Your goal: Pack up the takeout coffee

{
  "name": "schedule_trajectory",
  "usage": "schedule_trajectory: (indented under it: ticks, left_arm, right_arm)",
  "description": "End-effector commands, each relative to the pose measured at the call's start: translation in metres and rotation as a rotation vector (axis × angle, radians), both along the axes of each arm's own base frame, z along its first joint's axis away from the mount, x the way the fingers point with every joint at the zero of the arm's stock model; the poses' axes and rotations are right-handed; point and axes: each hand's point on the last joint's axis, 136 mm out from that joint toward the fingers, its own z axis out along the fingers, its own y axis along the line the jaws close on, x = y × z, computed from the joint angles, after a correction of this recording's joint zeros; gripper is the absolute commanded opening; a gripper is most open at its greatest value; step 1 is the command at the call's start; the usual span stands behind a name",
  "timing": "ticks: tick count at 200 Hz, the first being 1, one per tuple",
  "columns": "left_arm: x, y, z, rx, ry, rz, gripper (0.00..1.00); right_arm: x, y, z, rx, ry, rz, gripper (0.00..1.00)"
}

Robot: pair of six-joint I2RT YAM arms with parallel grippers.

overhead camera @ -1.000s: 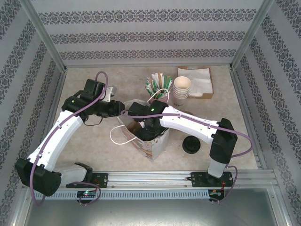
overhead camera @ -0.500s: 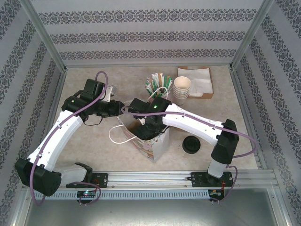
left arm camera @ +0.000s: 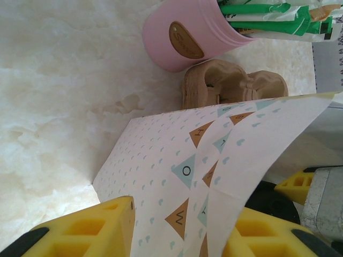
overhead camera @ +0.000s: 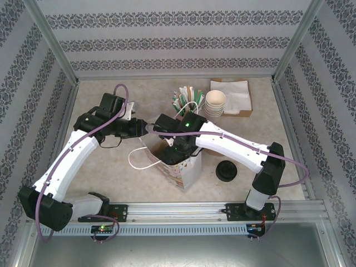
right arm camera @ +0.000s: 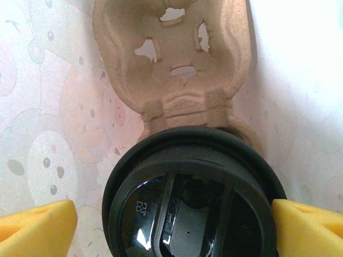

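Just lifted the right gripper (right arm camera: 171, 227) a little, wide open around the coffee (right arm camera: 193, 198). Resting in the cardboard tray (right arm camera: 171, 59) inside the bag (left arm camera: 177, 155), toward the near edge of the table (overhead camera: 105, 178). The left gripper is part open at the bag wall. Packed, likely.

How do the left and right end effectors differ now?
The left end effector is part open at the wall of the paper bag; the right end effector stands wide open, fingers either side of the lidded takeout coffee. The left is at the bag's rim, outside; the right reaches inside the bag. Both have yellow fingers.
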Motion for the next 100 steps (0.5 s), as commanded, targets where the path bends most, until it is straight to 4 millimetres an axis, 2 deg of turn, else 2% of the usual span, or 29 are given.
schedule_trajectory:
  ticks: [1, 100]
  left_arm:
    - [-0.0016, -0.0019, 0.0068, 0.016, -0.013, -0.017, 0.39]
    - [-0.0021, -0.0044, 0.0114, 0.013, -0.023, -0.025, 0.39]
  right_arm:
    - [0.0, -0.0022, 0.0113, 0.01, -0.019, -0.012, 0.92]
    - [0.0031, 0.0047, 0.0085, 0.014, -0.018, -0.006, 0.95]
